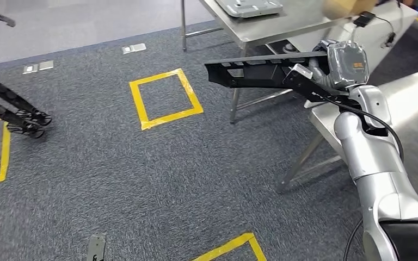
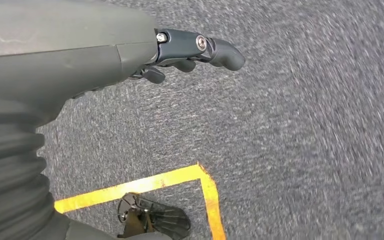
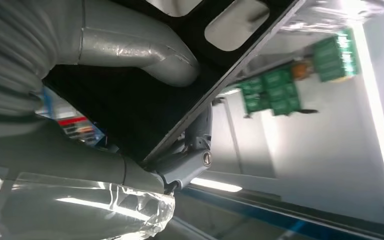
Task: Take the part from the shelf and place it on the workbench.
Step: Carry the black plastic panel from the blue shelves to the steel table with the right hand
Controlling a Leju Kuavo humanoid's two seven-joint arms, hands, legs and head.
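A: What is the part (image 1: pixel 261 74) like?

B: Long, flat and black, a rigid strip with a row of rounded cut-outs along it. It reaches out to the left over the grey carpet (image 1: pixel 141 174), roughly level.

A: And who has it?

B: The right robot hand (image 1: pixel 318 81) grips its right end. In the right wrist view the thick grey thumb (image 3: pixel 145 55) lies across the black face and darker fingers (image 3: pixel 190 160) clamp the edge from the other side.

A: Is it on the counter (image 1: pixel 283 24) yet?

B: No. The part hangs in the air in front of the shiny steel counter, which stands far right on thin metal legs. A shallow metal tray (image 1: pixel 249 7) lies on the other steel table, further back; I cannot tell what is inside.

A: The other robot hand?

B: The left robot hand (image 2: pixel 190 55) hangs over the carpet holding nothing, its dark fingers loosely bent, not clenched.

A: Anything on the floor?

B: Yellow tape squares (image 1: pixel 166 99) on coarse, speckled carpet, and small metal floor plates (image 1: pixel 134 48) further off.
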